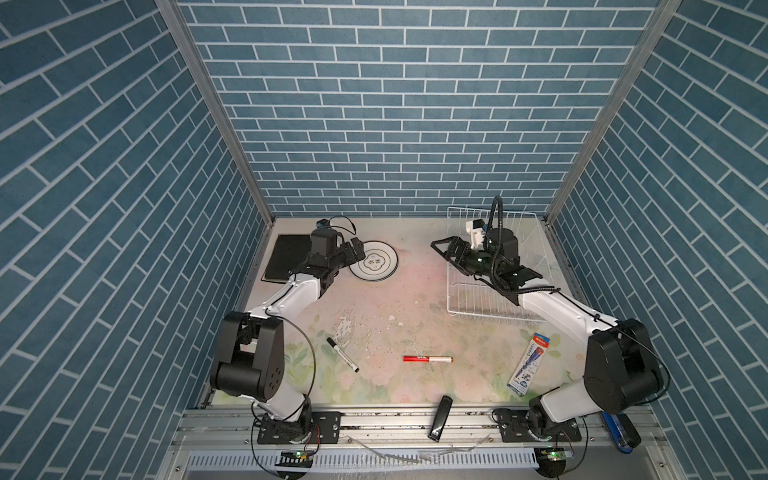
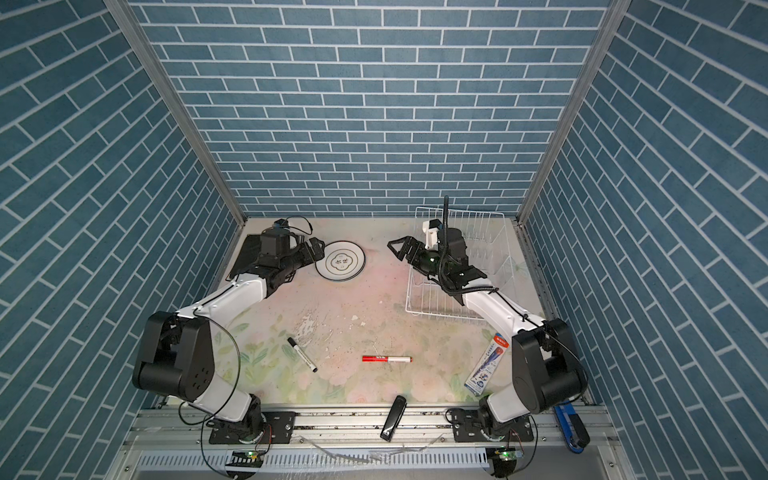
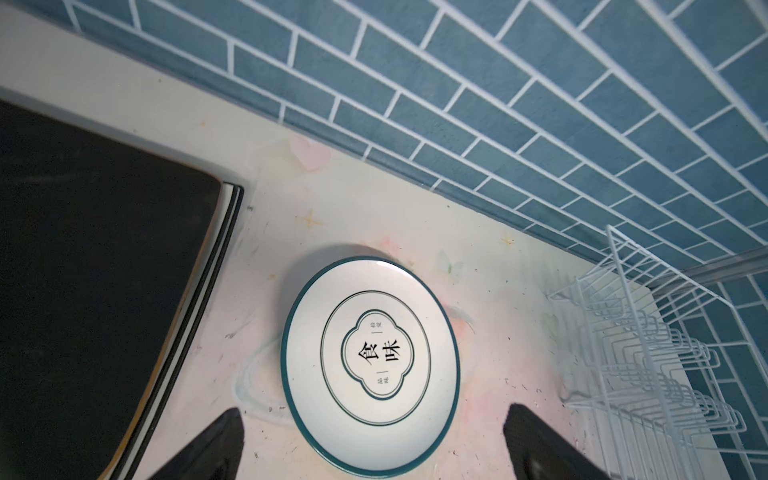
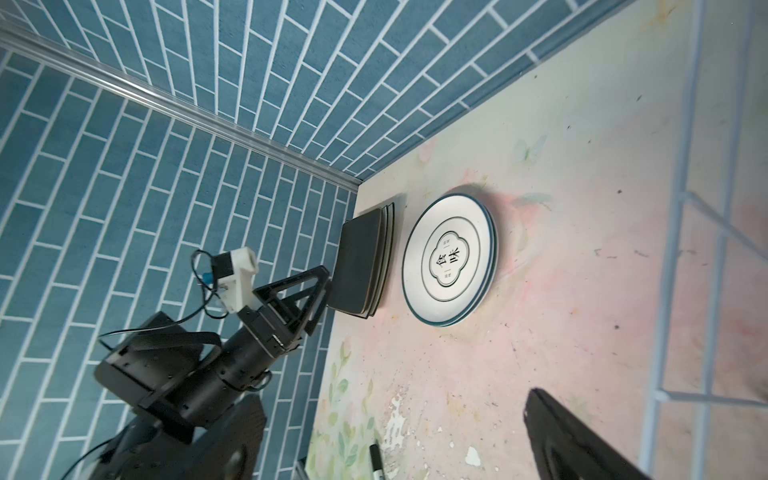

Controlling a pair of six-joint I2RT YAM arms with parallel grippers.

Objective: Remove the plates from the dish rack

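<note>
- A square matte-black plate (image 1: 286,257) lies flat on the worktop (image 1: 399,307) at the back left. Its left edge is just beside the left wall (image 1: 124,208) and its far edge is near the back wall (image 1: 395,124).
- Both top views show only its black top. The left wrist view also shows the thin edges of more square plates (image 3: 232,203) stacked beneath it.
- The left pincer (image 1: 358,250) hangs over the left edge of the round white plate (image 1: 376,264), jaws spread wide and holding nothing. In the left wrist view its fingers (image 3: 208,449) stand either side of that plate, apart from its rim.
- The round white plate lies flat just right of the square stack, with a narrow gap between them. The right wrist view shows a doubled rim along one side, so whether one plate or two lie there cannot be told.
- A broad stretch of bare worktop separates the round plate from the rack.
- The right pincer (image 1: 439,249) is open and empty, above the worktop just past the rack's left edge. The right wrist view shows both of its fingers (image 4: 573,440).
- The white wire dish rack (image 1: 469,318) stands in the back right corner, with its tall barred back near the back wall and its right side close to the right wall (image 1: 665,208). The right arm (image 1: 552,307) reaches across it.
- Near the front edge lie a black marker (image 1: 343,354), a red marker (image 1: 428,358) and a pen packet (image 1: 530,363), all well apart from the plates.
</note>
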